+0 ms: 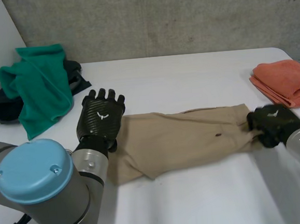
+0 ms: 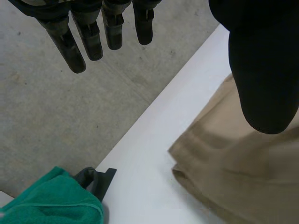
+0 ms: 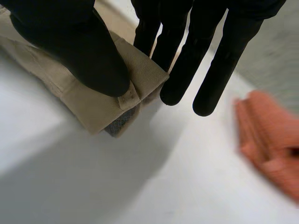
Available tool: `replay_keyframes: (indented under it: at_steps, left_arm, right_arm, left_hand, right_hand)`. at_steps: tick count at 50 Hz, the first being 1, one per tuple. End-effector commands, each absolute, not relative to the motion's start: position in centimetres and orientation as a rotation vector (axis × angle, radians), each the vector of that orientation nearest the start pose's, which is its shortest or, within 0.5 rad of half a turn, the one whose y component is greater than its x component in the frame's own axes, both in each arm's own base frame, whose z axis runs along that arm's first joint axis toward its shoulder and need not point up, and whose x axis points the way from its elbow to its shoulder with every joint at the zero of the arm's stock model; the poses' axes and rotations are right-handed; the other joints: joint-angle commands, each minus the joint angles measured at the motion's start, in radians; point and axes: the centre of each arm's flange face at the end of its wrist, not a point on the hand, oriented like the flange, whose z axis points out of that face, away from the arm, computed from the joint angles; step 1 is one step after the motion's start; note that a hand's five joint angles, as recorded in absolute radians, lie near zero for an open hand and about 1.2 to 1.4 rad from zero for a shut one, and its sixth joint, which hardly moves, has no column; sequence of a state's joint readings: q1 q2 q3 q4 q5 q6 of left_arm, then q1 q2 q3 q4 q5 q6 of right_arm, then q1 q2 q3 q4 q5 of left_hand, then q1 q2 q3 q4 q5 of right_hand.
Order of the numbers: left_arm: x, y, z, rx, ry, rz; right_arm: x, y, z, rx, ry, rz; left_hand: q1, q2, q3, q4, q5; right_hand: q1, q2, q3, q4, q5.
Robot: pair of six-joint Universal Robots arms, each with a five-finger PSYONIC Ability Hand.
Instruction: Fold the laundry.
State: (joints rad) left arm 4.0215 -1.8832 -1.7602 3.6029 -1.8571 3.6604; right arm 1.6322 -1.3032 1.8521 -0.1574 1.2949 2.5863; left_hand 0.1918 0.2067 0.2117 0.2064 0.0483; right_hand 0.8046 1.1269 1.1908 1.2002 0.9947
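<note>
A tan garment (image 1: 183,138) lies stretched across the middle of the white table (image 1: 208,195), loosely folded lengthwise. My left hand (image 1: 99,118) hovers over its left end, open, with straight fingers (image 2: 88,37) and the thumb (image 2: 264,70) spread above the tan cloth (image 2: 233,177). My right hand (image 1: 271,123) is at the garment's right end. There its thumb (image 3: 79,51) presses on the corner of the tan cloth (image 3: 93,105) and the fingers reach behind that edge, pinching it.
A green towel (image 1: 41,87) lies heaped on a dark garment (image 1: 78,76) at the table's far left; both the green towel (image 2: 51,200) and the dark garment (image 2: 96,179) lie beyond my left fingertips. A folded orange cloth (image 1: 288,83) sits at the right edge, with that orange cloth (image 3: 271,135) close beside my right hand.
</note>
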Motion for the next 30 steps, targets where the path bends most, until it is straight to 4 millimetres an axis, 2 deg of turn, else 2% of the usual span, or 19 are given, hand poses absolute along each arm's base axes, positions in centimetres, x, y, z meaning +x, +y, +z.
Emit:
replay_keyframes:
  at_steps: [1,3,5,7,8,10,11,14,15,18,19,22,23,26,28,29,30]
  left_arm:
    - [-29.5,-19.4,20.1,0.987,1.972,-2.112]
    - [-29.2,-19.2,20.3,0.982,1.971,-2.112]
    - [-28.9,-19.1,20.6,0.973,1.970,-2.113]
    - [-28.7,-19.0,20.8,0.965,1.968,-2.117]
    - [-28.4,-19.0,20.9,0.955,1.968,-2.115]
    - [-27.9,-19.3,21.2,0.932,1.964,-2.114]
    - [-27.6,-19.4,21.3,0.920,1.962,-2.109]
    - [-27.0,-19.8,21.8,0.883,1.954,-2.116]
    - [-26.8,-19.8,22.0,0.874,1.949,-2.121]
    - [-26.4,-19.9,22.4,0.847,1.942,-2.130]
    - [-26.0,-20.0,22.7,0.826,1.939,-2.130]
    - [-25.2,-20.4,22.9,0.786,1.936,-2.126]
    - [-24.7,-20.7,23.0,0.763,1.937,-2.120]
    - [-24.1,-21.0,22.9,0.733,1.946,-2.109]
    - [-23.8,-21.1,22.9,0.715,1.955,-2.105]
    - [-23.7,-21.2,22.9,0.712,1.957,-2.103]
    - [-23.7,-21.3,22.9,0.705,1.958,-2.101]
  right_arm:
    - [17.2,-29.1,19.4,-1.193,2.386,-2.002]
    - [17.2,-29.4,19.9,-1.263,2.378,-2.047]
    - [18.9,-28.9,20.5,-1.406,2.283,-2.093]
    - [21.4,-27.8,21.2,-1.502,2.148,-2.121]
    - [24.2,-26.3,22.1,-1.569,1.995,-2.148]
    - [26.8,-24.8,22.4,-1.617,1.866,-2.149]
    - [29.1,-23.3,22.3,-1.661,1.754,-2.129]
    - [32.2,-21.3,21.5,-1.720,1.595,-2.079]
    - [34.0,-20.1,20.9,-1.750,1.493,-2.039]
    - [36.6,-18.0,19.7,-1.790,1.338,-1.955]
    - [38.0,-16.3,18.6,-1.817,1.244,-1.878]
    - [39.8,-14.3,16.9,-1.849,1.139,-1.780]
    - [40.7,-13.5,15.6,-1.866,1.107,-1.730]
    - [41.3,-13.2,14.4,-1.879,1.109,-1.697]
    - [41.6,-13.5,14.5,-1.868,1.116,-1.708]
    - [41.6,-13.5,14.8,-1.858,1.118,-1.714]
    - [41.7,-13.4,15.1,-1.841,1.120,-1.719]
  left_hand:
    - [-0.011,-0.025,-0.031,-0.025,-0.042]
    - [-0.014,-0.028,-0.033,-0.028,-0.044]
    - [-0.014,-0.028,-0.033,-0.028,-0.045]
    - [-0.014,-0.028,-0.033,-0.028,-0.045]
    - [-0.014,-0.028,-0.033,-0.028,-0.045]
    - [-0.014,-0.028,-0.033,-0.028,-0.045]
    - [-0.014,-0.028,-0.033,-0.028,-0.045]
    - [-0.014,-0.028,-0.033,-0.028,-0.045]
    - [-0.016,-0.031,-0.036,-0.031,-0.047]
    - [-0.014,-0.028,-0.033,-0.028,-0.045]
    - [-0.014,-0.028,-0.033,-0.028,-0.045]
    - [-0.014,-0.028,-0.033,-0.028,-0.045]
    - [-0.016,-0.031,-0.036,-0.031,-0.047]
    - [-0.014,-0.028,-0.033,-0.028,-0.045]
    - [-0.016,-0.031,-0.036,-0.031,-0.047]
    - [-0.014,-0.028,-0.033,-0.028,-0.045]
    - [-0.016,-0.031,-0.036,-0.031,-0.047]
  right_hand:
    - [0.592,0.269,0.205,0.196,0.227]
    - [0.592,0.269,0.205,0.196,0.227]
    - [0.592,0.269,0.205,0.196,0.227]
    - [0.592,0.269,0.205,0.196,0.227]
    - [0.592,0.269,0.205,0.196,0.227]
    - [0.592,0.269,0.205,0.196,0.227]
    - [0.592,0.269,0.205,0.196,0.227]
    - [0.592,0.269,0.205,0.196,0.227]
    - [0.592,0.269,0.205,0.196,0.227]
    - [0.592,0.269,0.205,0.196,0.227]
    - [0.592,0.269,0.205,0.196,0.227]
    - [0.592,0.269,0.205,0.196,0.227]
    - [0.592,0.269,0.205,0.196,0.227]
    - [0.592,0.269,0.205,0.196,0.227]
    - [0.592,0.269,0.205,0.196,0.227]
    - [0.360,0.038,-0.026,-0.035,-0.004]
    - [0.029,-0.293,-0.357,-0.366,-0.335]
